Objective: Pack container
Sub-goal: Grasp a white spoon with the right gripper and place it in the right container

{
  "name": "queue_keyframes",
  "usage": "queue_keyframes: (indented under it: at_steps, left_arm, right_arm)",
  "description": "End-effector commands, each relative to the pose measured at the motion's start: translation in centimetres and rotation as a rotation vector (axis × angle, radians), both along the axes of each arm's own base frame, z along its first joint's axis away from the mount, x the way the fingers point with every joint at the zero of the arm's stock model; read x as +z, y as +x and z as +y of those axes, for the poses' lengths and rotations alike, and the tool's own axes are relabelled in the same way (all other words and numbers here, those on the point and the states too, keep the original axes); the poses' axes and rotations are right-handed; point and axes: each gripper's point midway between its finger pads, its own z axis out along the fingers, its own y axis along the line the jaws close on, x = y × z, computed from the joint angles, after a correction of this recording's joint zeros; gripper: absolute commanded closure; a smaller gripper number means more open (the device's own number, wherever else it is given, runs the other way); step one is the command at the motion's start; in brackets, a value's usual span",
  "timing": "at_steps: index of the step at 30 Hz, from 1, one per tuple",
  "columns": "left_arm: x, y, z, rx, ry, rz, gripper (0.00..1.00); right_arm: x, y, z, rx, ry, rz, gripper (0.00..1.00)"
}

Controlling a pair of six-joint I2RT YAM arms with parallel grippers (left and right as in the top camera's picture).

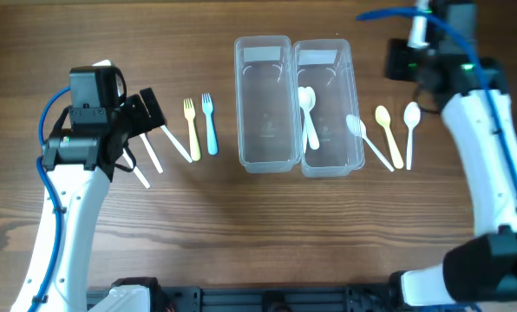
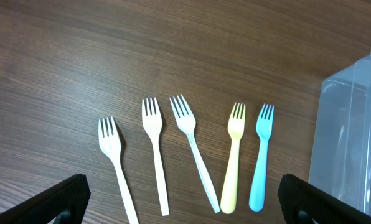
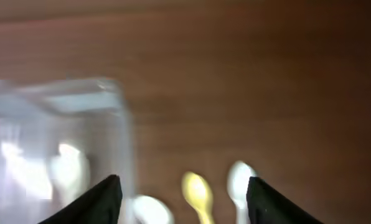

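Left hand [image 2: 184,200]: held wide, empty.
Right hand [image 3: 184,200]: held part open, empty.
Forks [image 2: 155,155]: five laid left of the right container [image 1: 332,87].
White spoons [image 1: 308,113]: two laid inside that container.

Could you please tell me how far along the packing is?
Done: two white spoons lie in the right container. In hand: nothing; the left tool and right tool are open and empty. Left: three spoons and five forks on the table; the left container looks empty.
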Motion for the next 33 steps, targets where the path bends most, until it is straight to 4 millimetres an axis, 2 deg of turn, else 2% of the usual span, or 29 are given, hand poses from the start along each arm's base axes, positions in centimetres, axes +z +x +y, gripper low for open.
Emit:
queue_keyframes:
  at_steps: [1, 3, 6, 7, 10, 12, 13, 19, 20, 22, 25, 29, 31, 33]
  left_arm:
    - [0.8, 0.4, 0.2, -0.003, 0.006, -0.019, 0.0]
    - [0.8, 0.4, 0.2, -0.004, 0.006, -0.019, 0.0]
    - [0.8, 0.4, 0.2, -0.003, 0.006, -0.019, 0.0]
    - [0.8, 0.4, 0.2, -0.003, 0.006, -0.019, 0.0]
    - [0.8, 0.4, 0.2, -0.003, 0.006, -0.019, 0.0]
    - [0.8, 0.4, 0.2, -0.003, 0.006, -0.019, 0.0]
    - [0.8, 0.4, 0.2, -0.004, 0.006, -0.019, 0.0]
    - [0.8, 0.4, 0.2, -0.004, 0.006, -0.019, 0.0]
    - [0.8, 0.4, 0.2, -0.003, 0.006, -0.019, 0.0]
    - [0.8, 0.4, 0.2, -0.004, 0.006, -0.019, 0.0]
    - [0.8, 0.4, 0.2, -0.003, 0.006, -0.019, 0.0]
    - [0.8, 0.4, 0.2, -0.003, 0.006, -0.019, 0.0]
    - [0.8, 0.4, 0.2, -0.004, 0.006, -0.019, 0.0]
    - [0.8, 0.4, 0.2, -0.004, 0.006, -0.019, 0.0]
  right_arm:
    - [-8.7, -2.3, -3.0, -0.053, 0.12, 0.26, 0.36]
    - [-12.7, -3.8, -4.0, -0.069, 0.134, 0.404, 0.36]
    - [-17.3, -4.7, -5.0, -0.069, 0.142, 0.53, 0.36]
    - [-18.5, -5.2, -5.5, -0.076, 0.149, 0.565, 0.43]
    - [-20.4, -5.8, -6.7, -0.116, 0.17, 0.604, 0.48]
    - [-21.0, -6.1, -7.3, -0.131, 0.18, 0.618, 0.59]
    - [-21.2, -6.2, -7.3, -0.131, 0.182, 0.623, 0.6]
    - [-23.3, -7.7, -6.8, -0.124, 0.187, 0.669, 0.61]
    - [-23.6, -8.0, -6.7, -0.116, 0.185, 0.674, 0.64]
    - [-23.9, -8.2, -6.7, -0.113, 0.184, 0.674, 0.67]
    - [-23.9, -7.8, -6.7, -0.114, 0.183, 0.66, 0.96]
    - [-23.0, -7.1, -6.3, -0.1, 0.215, 0.631, 0.96]
    - [-20.7, -5.4, -5.7, -0.08, 0.252, 0.559, 0.96]
    - [-16.4, -3.3, -5.5, -0.08, 0.284, 0.452, 0.96]
